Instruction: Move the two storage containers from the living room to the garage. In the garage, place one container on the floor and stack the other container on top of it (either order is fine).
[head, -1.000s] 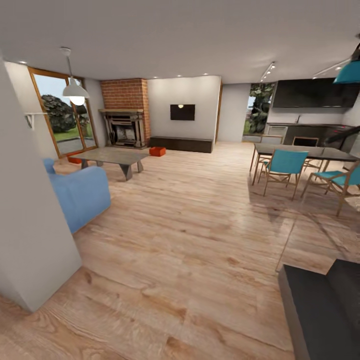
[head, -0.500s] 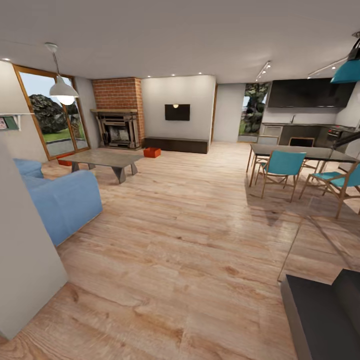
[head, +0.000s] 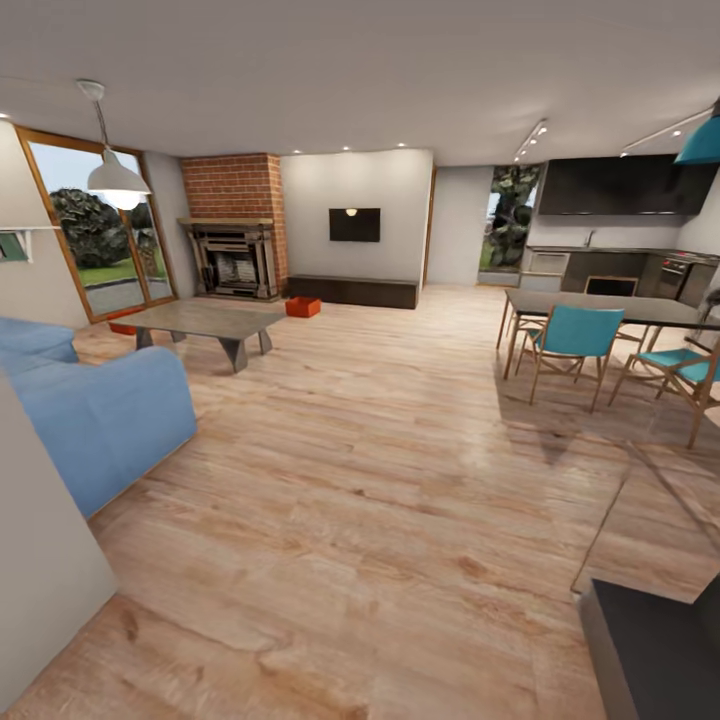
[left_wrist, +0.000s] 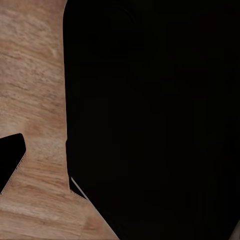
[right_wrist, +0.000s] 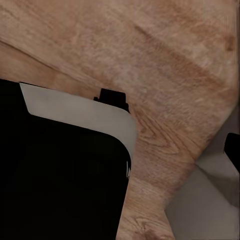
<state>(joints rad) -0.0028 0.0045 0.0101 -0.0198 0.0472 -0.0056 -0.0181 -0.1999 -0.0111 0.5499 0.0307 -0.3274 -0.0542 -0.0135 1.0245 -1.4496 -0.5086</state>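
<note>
**Storage containers spotted way across the living room — long drive ahead**

Storage containers are both on the wood floor (head: 400, 480) at the far end of the living room; one orange-red bin (head: 302, 307) sits out in the open in front of the dark low bench (head: 355, 291) by the brick fireplace (head: 236, 240), the other (head: 124, 327) peeks out behind the coffee table (head: 205, 319) near the glass door. Neither has been picked up yet, so I'd say this is just the approach step.

To do it well, I'd roll straight down the open lane between the blue sofa (head: 95, 415) and the dining chairs (head: 570, 345); go for the open bin first — it has clear floor all around it; stop short enough to leave the arms reaching room.

Arms look tucked low by the body; the wrist views show dark robot parts over floorboards, so I can't tell if either gripper's fingers are spread or closed.
</note>
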